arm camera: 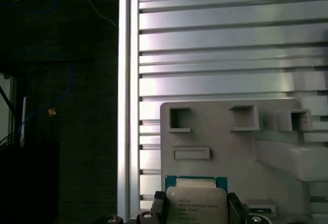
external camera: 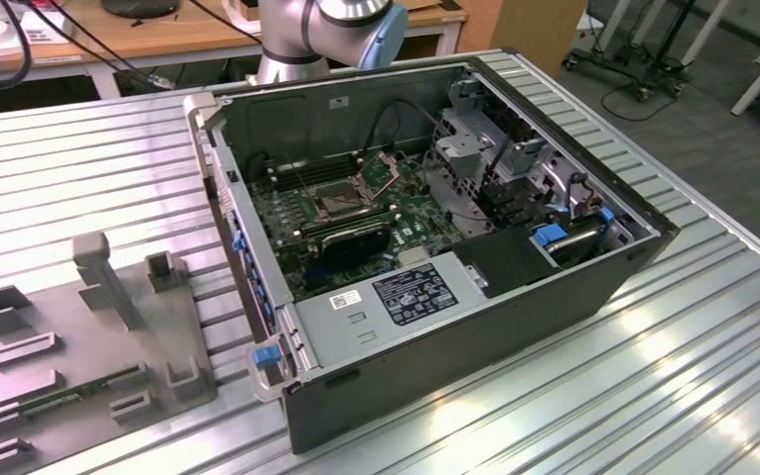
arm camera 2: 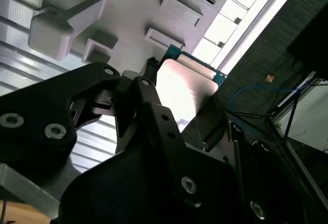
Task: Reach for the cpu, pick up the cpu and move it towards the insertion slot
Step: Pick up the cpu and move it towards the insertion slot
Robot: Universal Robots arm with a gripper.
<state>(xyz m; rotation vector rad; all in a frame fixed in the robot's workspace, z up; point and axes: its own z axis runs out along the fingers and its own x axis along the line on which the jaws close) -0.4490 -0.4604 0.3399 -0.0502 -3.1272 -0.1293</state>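
In the exterior view, an open computer case (external camera: 525,297) lies in the middle of the ribbed metal worktop (external camera: 697,376). Its green motherboard (external camera: 414,203) faces up, and the insertion slot (external camera: 333,203) is a dark square in a silver frame on the half of the board nearer the arm (external camera: 340,25). The arm rises at the worktop's far edge. A grey fixture (external camera: 90,336) sits by the worktop's near corner on the exterior view's left, well apart from the slot, with a thin green memory stick (external camera: 70,398) lying in one of its grooves. In the second wrist view, the hand (arm camera 2: 182,101) is closed down to the width of the cpu (arm camera 2: 187,85). Its black fingers (arm camera 2: 148,93) press on two opposite edges, and the silvery top face and thin green rim show between them. The raised blocks of the grey fixture lie beyond the chip. In the first wrist view, the cpu is clamped the same way, top face toward the camera with a finger on each side. It is held over the fixture's edge, close to the worktop's long edge, where the dark floor (arm camera: 61,106) begins.
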